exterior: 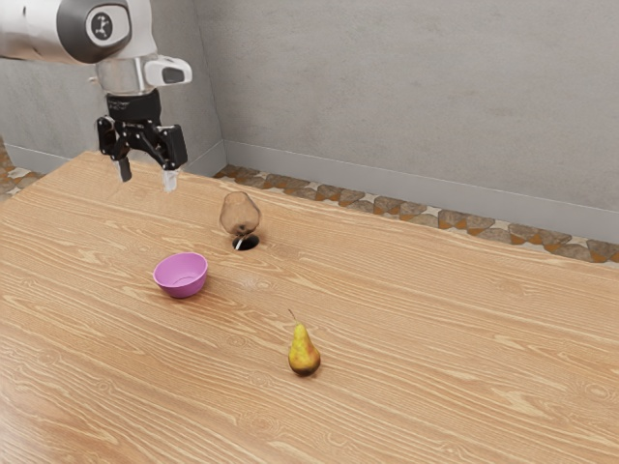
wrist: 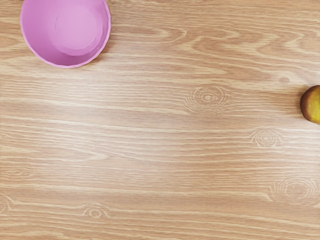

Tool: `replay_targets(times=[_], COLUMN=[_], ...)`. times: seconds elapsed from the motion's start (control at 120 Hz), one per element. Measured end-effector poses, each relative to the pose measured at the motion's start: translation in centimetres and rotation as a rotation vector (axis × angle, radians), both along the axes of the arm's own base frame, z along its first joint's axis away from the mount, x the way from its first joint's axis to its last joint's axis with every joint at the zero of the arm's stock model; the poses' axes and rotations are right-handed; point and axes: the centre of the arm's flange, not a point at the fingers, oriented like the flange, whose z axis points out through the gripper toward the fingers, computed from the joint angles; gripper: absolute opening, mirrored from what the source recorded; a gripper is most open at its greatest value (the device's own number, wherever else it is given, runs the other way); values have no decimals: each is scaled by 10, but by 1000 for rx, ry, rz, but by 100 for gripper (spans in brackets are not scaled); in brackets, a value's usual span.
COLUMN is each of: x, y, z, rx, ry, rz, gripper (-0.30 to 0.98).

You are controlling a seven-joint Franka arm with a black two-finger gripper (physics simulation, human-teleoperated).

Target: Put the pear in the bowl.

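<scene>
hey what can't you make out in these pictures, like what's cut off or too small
- Pear: wrist view, partly cut off by the right edge.
- Bowl: wrist view, rim cut off by the top edge.
- Arm's base: exterior view, beyond the left edge.

Stemmed glass (exterior: 240, 213), upright | wooden table (exterior: 435, 338) | grey wall (exterior: 406, 87) | stone-patterned floor (exterior: 387, 206)

- open air around the raised claw (exterior: 147, 180);
- below the claw, bare tabletop (exterior: 242, 324) between bowl (exterior: 182, 278) and pear (exterior: 304, 358);
- also lower than the claw, glass (exterior: 239, 214) standing near the bowl
</scene>
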Motion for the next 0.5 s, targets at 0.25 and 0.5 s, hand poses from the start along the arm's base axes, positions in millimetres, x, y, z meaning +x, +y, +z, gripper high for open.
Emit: replay_targets(times=[0.25, 0.5], x=[-9, -61], y=[-31, -58], z=[11, -140], rx=[6, 8], ry=[-98, -65], rz=[-43, -42], gripper=[69, 69])
